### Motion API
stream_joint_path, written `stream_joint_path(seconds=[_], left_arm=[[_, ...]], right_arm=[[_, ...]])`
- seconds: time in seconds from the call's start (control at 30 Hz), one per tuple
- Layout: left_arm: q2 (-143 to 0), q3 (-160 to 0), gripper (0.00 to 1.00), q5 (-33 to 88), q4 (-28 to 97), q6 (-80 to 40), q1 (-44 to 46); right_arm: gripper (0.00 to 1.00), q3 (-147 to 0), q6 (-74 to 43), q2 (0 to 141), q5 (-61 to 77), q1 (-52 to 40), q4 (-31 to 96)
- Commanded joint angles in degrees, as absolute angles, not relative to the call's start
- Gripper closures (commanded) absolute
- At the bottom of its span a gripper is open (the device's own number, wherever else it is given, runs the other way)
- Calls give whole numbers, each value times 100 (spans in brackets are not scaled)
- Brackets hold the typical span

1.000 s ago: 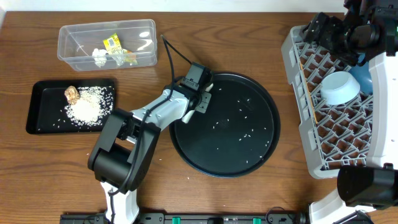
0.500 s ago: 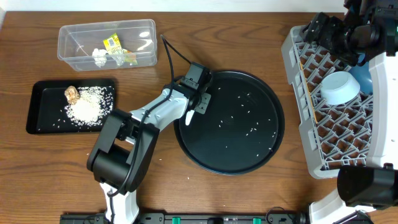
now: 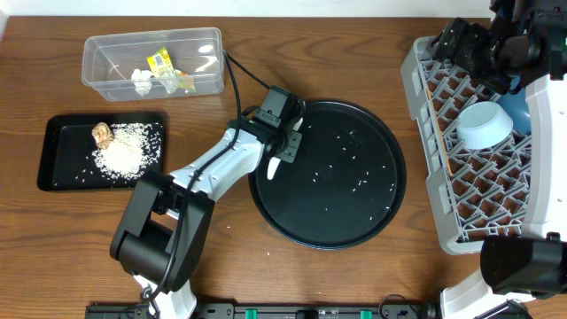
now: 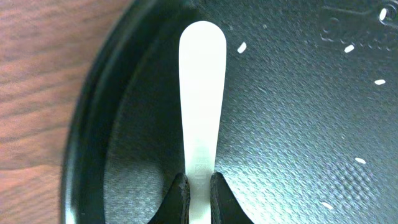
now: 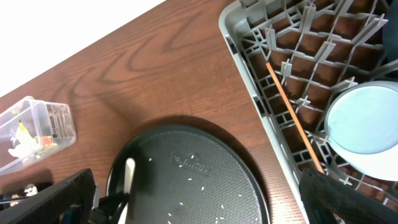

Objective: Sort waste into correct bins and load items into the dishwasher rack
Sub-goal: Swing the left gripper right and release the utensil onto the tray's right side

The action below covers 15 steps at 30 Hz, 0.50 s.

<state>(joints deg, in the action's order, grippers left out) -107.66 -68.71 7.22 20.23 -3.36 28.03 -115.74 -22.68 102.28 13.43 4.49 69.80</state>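
My left gripper [image 3: 282, 152] [image 4: 200, 200] is shut on a flat white utensil [image 3: 273, 167] [image 4: 202, 93] that lies just inside the left rim of the round black tray [image 3: 266, 208]. Loose rice grains [image 3: 359, 184] [image 4: 241, 46] dot that tray. The shallow black bin [image 3: 53, 177] holds a rice pile [image 3: 124, 152] and the brown lump [image 3: 102, 135]. In the clear tub [image 3: 93, 49] lie the wrapper [image 3: 164, 64] and tissue [image 3: 142, 81]. My right gripper [image 3: 469, 49] [image 5: 196, 186] hangs open above the grey rack [image 3: 416, 80] [image 5: 249, 37], which holds the white bowl [image 3: 485, 124] [image 5: 364, 121].
A dark-blue bowl [image 3: 521, 111] sits beside the white bowl in the rack. A thin orange-brown stick [image 5: 292, 112] lies along the rack's left side. Bare wooden table [image 3: 53, 257] runs along the front left. The left arm's cable [image 3: 239, 75] loops near the clear tub.
The left jaws have closed on the white utensil. The round tray has slid slightly right, and the left arm's elbow has swung left. The right arm has not moved.
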Motion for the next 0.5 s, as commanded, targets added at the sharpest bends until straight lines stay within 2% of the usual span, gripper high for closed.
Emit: stream_joint_path(seconds=[0.0, 0.27, 0.47], left_arm=[[-10691, -6820, 94, 1181, 2029, -513, 2814], [-10661, -6884, 94, 2049, 1614, -1420, 2814], [-10661, -6901, 94, 2053, 1492, -1662, 2814]], right_arm=[[1, -11570, -2178, 10204, 1330, 410, 6989], [1, -11570, -2178, 10204, 1328, 410, 6991], [1, -11570, -2178, 10204, 1328, 410, 6991]])
